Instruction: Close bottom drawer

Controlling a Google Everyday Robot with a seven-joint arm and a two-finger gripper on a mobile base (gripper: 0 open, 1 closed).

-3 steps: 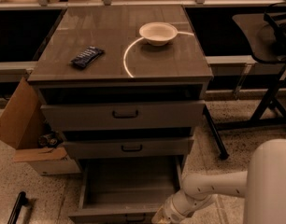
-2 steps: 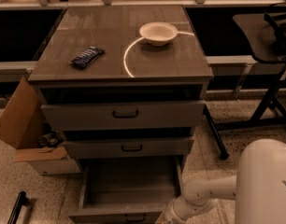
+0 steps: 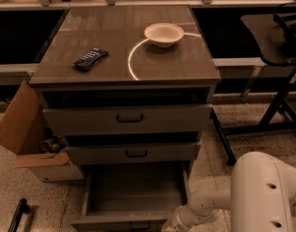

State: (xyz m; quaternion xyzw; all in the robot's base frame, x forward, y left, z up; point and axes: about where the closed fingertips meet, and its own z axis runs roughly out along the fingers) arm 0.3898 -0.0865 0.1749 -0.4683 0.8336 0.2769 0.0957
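Here the desk [image 3: 186, 69] stands with three drawers, and the bottom drawer [image 3: 133, 197] is pulled out at floor level. The gripper [image 3: 170, 225] sits low at the front panel's right end; I cannot tell its state. Best to push squarely, nearer the panel's centre, so the drawer slides straight without jamming.

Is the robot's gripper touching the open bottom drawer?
Cannot tell. The camera view shows the gripper at the right front corner of the pulled-out grey-brown bottom drawer, but the picture's lower edge cuts off where they would meet.
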